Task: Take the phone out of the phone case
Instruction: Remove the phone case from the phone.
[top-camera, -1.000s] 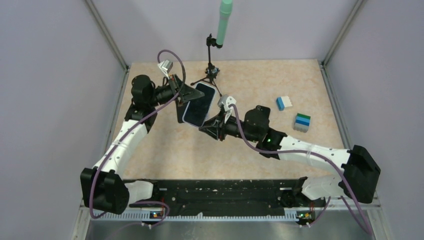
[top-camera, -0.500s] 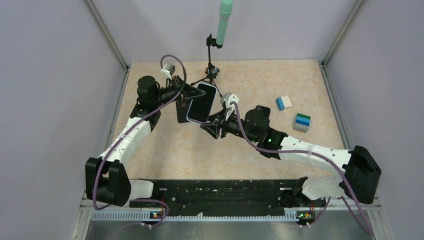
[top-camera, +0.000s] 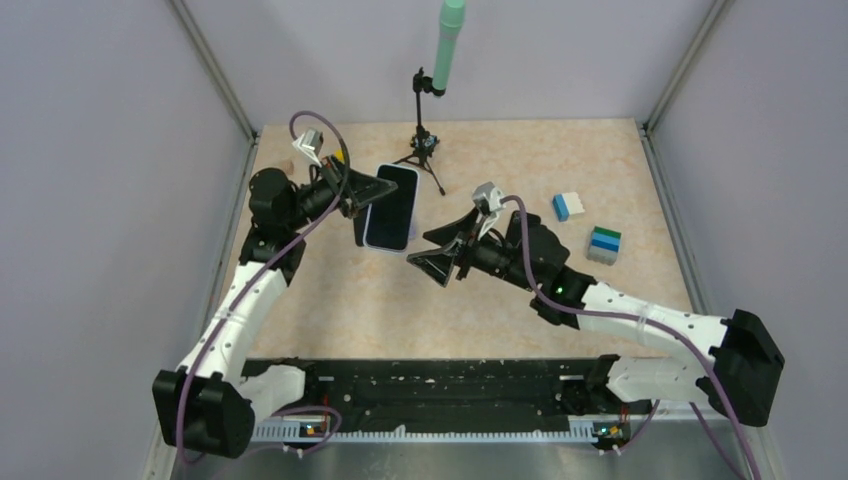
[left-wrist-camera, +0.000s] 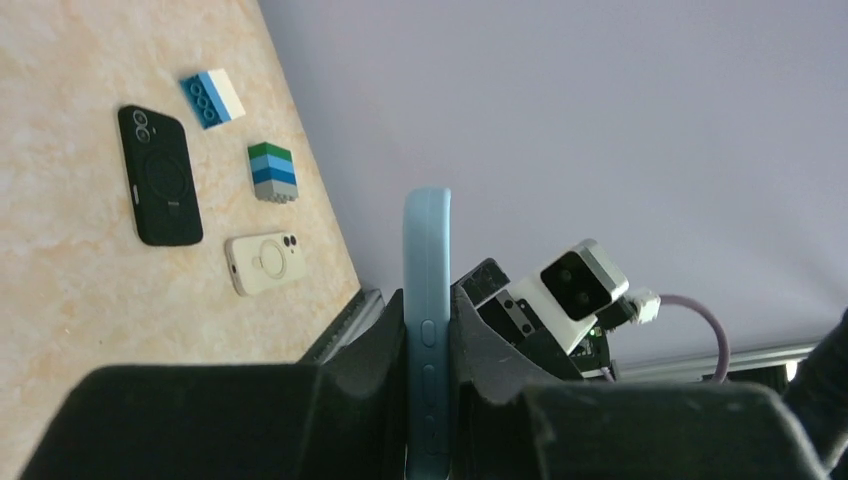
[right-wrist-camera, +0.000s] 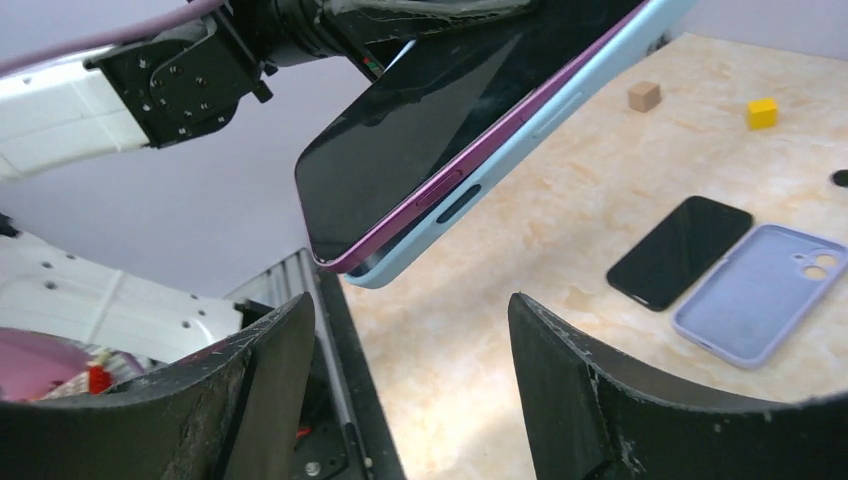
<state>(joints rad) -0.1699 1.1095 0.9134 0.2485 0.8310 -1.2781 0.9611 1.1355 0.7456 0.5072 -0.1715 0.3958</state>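
Top external view: your left gripper clamps the case holding the phone; your right gripper stands spread nearby, grasping nothing.

Left gripper clamps phone — right gripper open.

walls: plain pale lavender panels on the left, far and right sides | frame: grey metal corner posts at both far corners | surface: beige marbled tabletop, evenly lit, soft shadows | near edge: black perforated rail | far edge, middle: small black tripod carrying a mint-green cylinder
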